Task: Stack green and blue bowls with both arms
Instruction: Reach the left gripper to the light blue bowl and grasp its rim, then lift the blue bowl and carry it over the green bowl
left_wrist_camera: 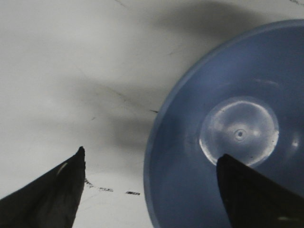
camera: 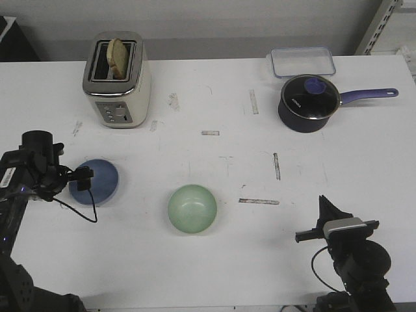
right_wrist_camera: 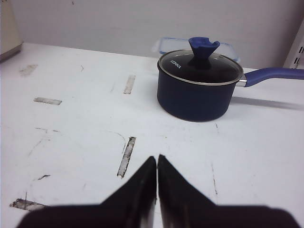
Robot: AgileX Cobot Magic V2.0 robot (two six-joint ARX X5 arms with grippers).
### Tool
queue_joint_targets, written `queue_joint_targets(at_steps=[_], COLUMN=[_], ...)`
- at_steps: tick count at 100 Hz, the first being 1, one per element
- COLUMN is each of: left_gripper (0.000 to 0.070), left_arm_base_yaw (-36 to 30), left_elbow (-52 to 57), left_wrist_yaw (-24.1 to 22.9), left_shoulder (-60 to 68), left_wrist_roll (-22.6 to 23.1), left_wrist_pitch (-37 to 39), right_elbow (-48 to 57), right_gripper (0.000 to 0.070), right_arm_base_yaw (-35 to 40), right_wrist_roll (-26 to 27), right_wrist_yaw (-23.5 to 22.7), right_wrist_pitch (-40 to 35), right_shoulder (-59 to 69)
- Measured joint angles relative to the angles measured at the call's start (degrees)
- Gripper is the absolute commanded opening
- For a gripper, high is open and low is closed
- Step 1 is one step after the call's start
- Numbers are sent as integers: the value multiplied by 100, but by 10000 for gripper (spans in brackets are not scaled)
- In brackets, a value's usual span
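Observation:
The blue bowl (camera: 99, 180) sits on the white table at the left. My left gripper (camera: 82, 179) is open right above its left rim; in the left wrist view (left_wrist_camera: 151, 159) one finger is over the bowl's inside (left_wrist_camera: 223, 109) and the other over the bare table, so the rim lies between them. The green bowl (camera: 192, 208) sits alone near the table's middle front. My right gripper (camera: 323, 207) is shut and empty, held up at the front right; in the right wrist view (right_wrist_camera: 157, 159) its fingertips touch above the table.
A cream toaster (camera: 117, 73) with a slice of bread stands at the back left. A navy saucepan (camera: 309, 101) with a glass lid and purple handle stands at the back right (right_wrist_camera: 199, 85), with a clear plastic box (camera: 303, 62) behind it. Tape marks dot the table.

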Motion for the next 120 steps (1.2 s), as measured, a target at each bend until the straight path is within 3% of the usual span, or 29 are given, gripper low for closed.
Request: queue_joint_targets(at_steps=[10, 23, 29, 59, 84, 101, 120], left_gripper=[361, 70, 0, 0, 0, 0, 0], left_arm_base_yaw=[0, 0, 0, -7, -356, -1121, -2503], left_elbow=[0, 0, 0, 79, 1154, 1899, 2000], left_wrist_yaw=[35, 37, 39, 59, 48, 140, 197], left_shoulder=[236, 291, 291, 291, 42, -479, -769], left_wrist_roll=[-9, -131, -181, -236, -238, -238, -238], left_wrist_pitch=[72, 133, 188, 350, -17, -284, -562], right_elbow=[-2, 0, -2, 0, 0, 0, -2], right_gripper=[0, 0, 0, 0, 0, 0, 0], right_arm_base_yaw=[0, 0, 0, 0, 0, 0, 0], right_wrist_roll=[0, 0, 0, 0, 0, 0, 0], right_wrist_yaw=[0, 0, 0, 0, 0, 0, 0], right_wrist_pitch=[0, 2, 2, 2, 0, 0, 2], right_shoulder=[0, 0, 0, 0, 0, 0, 0])
